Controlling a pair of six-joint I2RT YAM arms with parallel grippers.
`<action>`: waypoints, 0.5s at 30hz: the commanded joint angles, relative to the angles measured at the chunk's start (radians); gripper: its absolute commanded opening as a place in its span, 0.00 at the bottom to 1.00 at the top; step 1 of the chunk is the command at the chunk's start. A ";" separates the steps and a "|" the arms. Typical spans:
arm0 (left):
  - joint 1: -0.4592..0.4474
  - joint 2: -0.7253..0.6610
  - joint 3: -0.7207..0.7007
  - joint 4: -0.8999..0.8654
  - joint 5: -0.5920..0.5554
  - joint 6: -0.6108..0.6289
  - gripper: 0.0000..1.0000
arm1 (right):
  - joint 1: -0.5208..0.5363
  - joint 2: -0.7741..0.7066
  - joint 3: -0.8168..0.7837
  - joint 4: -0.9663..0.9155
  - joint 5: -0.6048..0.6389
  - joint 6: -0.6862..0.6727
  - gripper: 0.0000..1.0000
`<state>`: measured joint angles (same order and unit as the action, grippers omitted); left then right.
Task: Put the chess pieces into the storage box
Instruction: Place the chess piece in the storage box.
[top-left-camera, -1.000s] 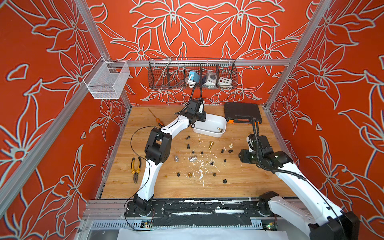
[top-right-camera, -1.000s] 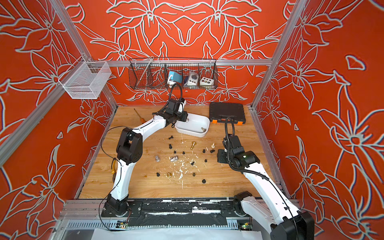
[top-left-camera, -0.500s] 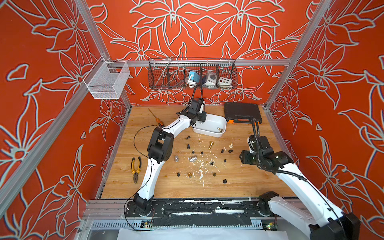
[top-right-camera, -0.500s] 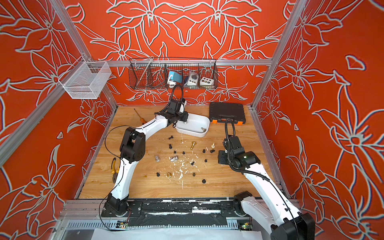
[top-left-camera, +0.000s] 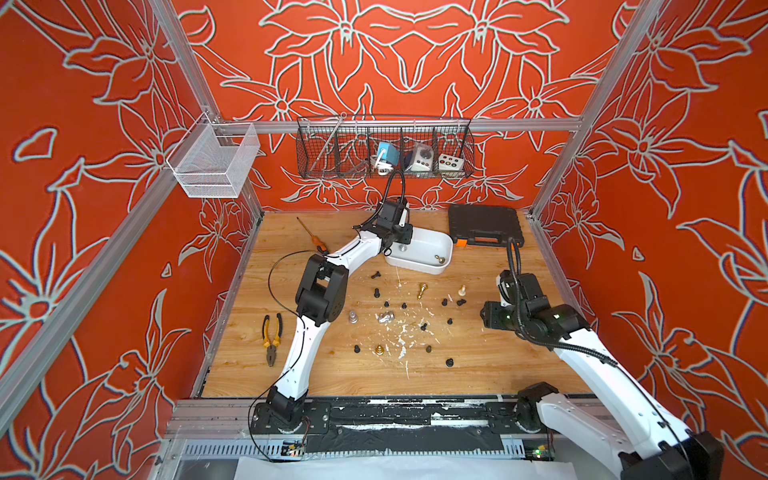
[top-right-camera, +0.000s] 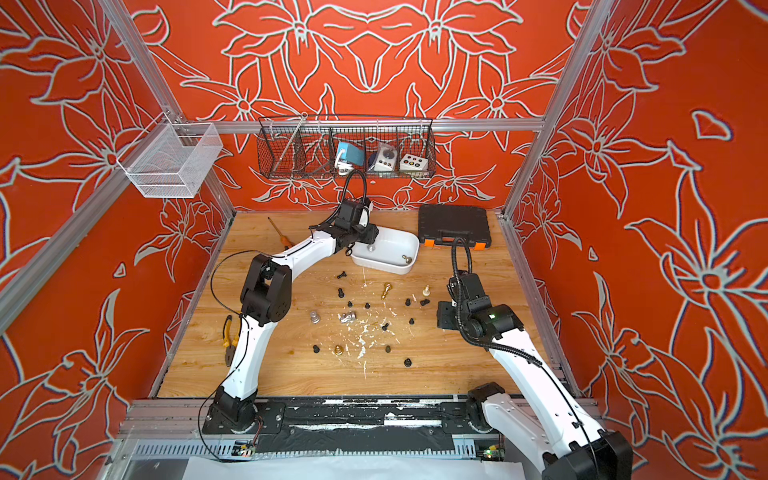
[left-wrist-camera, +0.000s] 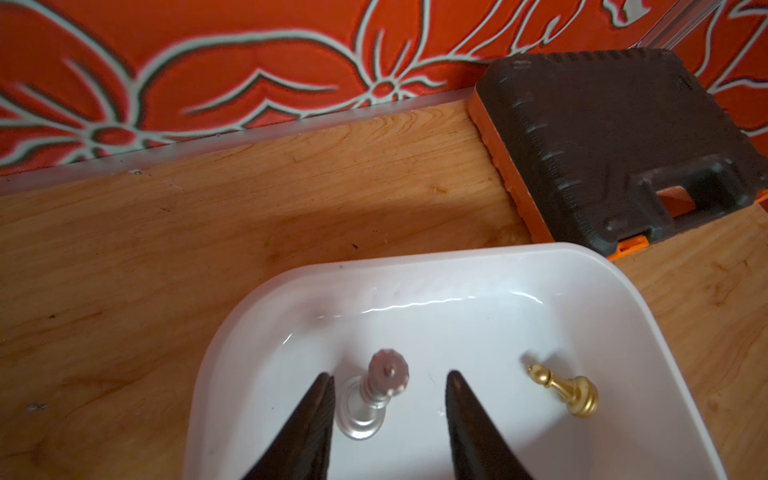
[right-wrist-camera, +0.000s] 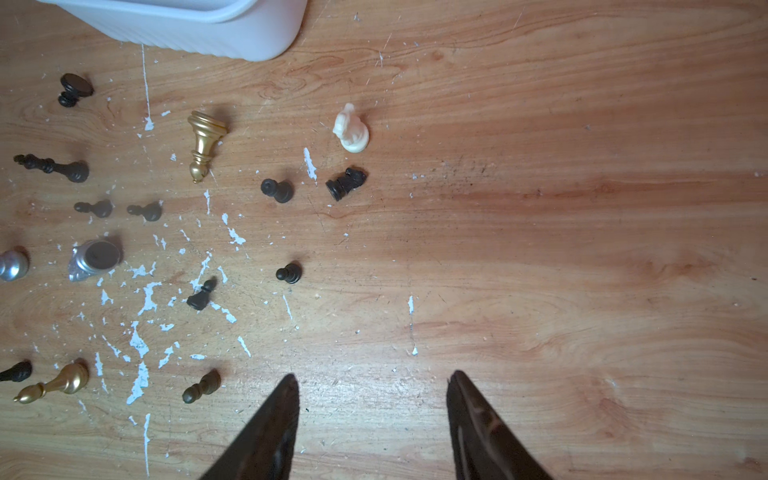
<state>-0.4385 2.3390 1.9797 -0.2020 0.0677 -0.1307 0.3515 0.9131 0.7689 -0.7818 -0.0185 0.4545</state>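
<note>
While both top views give only the layout, with the storage box (top-left-camera: 441, 269) at the back of the desk (top-left-camera: 478, 365) near the black toolcase (top-left-camera: 484, 222) and the left claw's tips hidden under its own wrist, the detail is supplied by the wrist views.

Left wrist view: left claw (left-wrist-camera: 390, 375) is seen over the box interior, jaws parted, nothing gripped. A silver piece (left-wrist-camera: 384, 386) stands upright on the box floor between the fingers, close to one finger (left-wrist-camera: 316, 415); contact cannot be confirmed. A gold piece (left-wrist-camera: 569, 392) lies on its side further along the box floor.

Right wrist view: right claw (right-wrist-camera: 372, 374) is held above bare desk, jaws well apart, empty. Other chess pieces (right-wrist-camera: 277, 190) are shown scattered on the desk outside the box, a cream knight (right-wrist-camera: 351, 129) and a toppled larger gold piece (right-wrist-camera: 203, 141) included, with white paint flecks (right-wrist-camera: 139, 340) around them.
</note>
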 joint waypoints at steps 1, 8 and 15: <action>-0.004 -0.025 -0.012 -0.005 0.002 0.011 0.46 | -0.003 -0.012 0.004 -0.027 0.020 0.004 0.59; -0.004 -0.053 -0.041 -0.004 0.012 0.018 0.47 | -0.003 -0.023 -0.010 -0.030 0.019 0.013 0.59; -0.008 -0.121 -0.160 0.047 0.052 0.008 0.48 | -0.004 -0.011 -0.040 0.003 -0.032 0.007 0.58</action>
<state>-0.4393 2.2890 1.8477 -0.1726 0.0929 -0.1272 0.3515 0.8982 0.7361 -0.7795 -0.0307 0.4557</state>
